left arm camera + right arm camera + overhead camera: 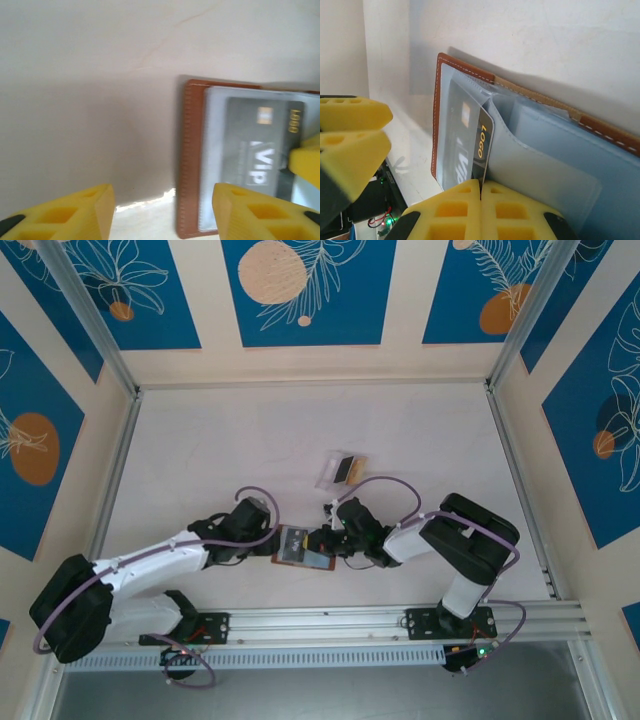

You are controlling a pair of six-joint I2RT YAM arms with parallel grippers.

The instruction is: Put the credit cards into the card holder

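Pale table (300,430), boxed in by blue flowered wall panels (300,290). Toward its near side, between the two arms: wallet (303,547), lying open, grey-blue pockets up, brown rim showing round them. Everything else placed from that wallet.

Over right half of wallet, fingertips near its middle: right gripper (480,200), pads pressed together and clamped on the near side of a dark card (482,145). Far side of card already under the translucent pocket, near strip with gold lettering sticking out. Short axis of card running from the right gripper straight across the wallet toward the left arm's side. Calls, most likely, for a slide along that axis, deeper into the pocket and away from the right wrist.

Left of wallet: left gripper (160,212), fingers (65,215) standing well apart with nothing between them, one over bare table, the other over the wallet's brown edge. Seems placed to brace the wallet against that push; cannot tell whether touching.

Beyond wallet, well apart: clear stand (330,478) holding more cards (345,468), one dark, one pale. Judging by that, one card partway in, the rest not yet fetched.

Right arm plainly the nearer to the card. Risks: wallet skating leftward if unbraced, or card buckling at the pocket mouth.
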